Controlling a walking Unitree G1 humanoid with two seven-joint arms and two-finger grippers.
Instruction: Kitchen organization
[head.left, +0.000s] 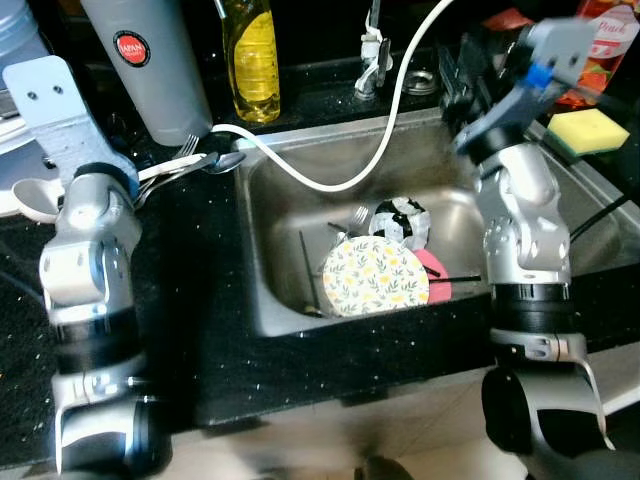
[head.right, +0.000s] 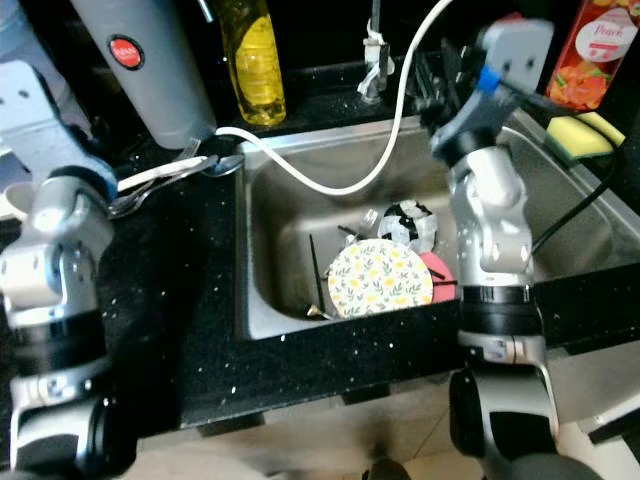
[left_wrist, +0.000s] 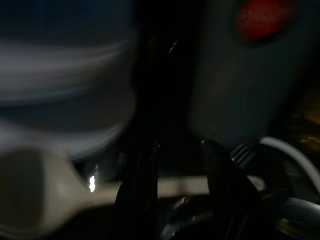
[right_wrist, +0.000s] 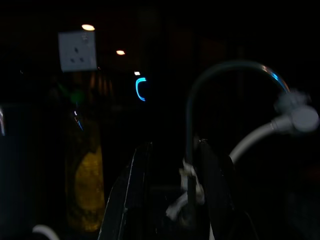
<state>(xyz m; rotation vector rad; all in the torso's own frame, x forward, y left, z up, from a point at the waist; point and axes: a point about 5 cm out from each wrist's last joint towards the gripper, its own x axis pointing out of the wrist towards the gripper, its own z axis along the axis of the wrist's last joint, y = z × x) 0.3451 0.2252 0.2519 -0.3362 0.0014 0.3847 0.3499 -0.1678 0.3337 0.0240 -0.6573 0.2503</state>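
The steel sink (head.left: 275, 250) holds a floral plate (head.left: 375, 277), a black-and-white patterned bowl (head.left: 402, 220), a pink dish (head.left: 438, 275), a fork (head.left: 358, 214) and dark chopsticks (head.left: 308, 265). A white spoon (head.left: 30, 198), a metal spoon (head.left: 225, 160) and a fork (head.left: 186, 148) lie on the black counter left of the sink. My left gripper (left_wrist: 181, 145) is moving well above the counter, fingers apart, holding nothing. My right gripper (right_wrist: 173, 145) is raised at the sink's back right near the faucet (right_wrist: 192, 165), open and empty.
A grey bottle (head.left: 150, 60) with a red logo and a yellow soap bottle (head.left: 252, 60) stand behind the sink. A white hose (head.left: 330, 180) loops from the faucet across the sink to the counter by the grey bottle. A yellow sponge (head.left: 588, 130) and a peach carton (head.right: 598, 45) sit at the right.
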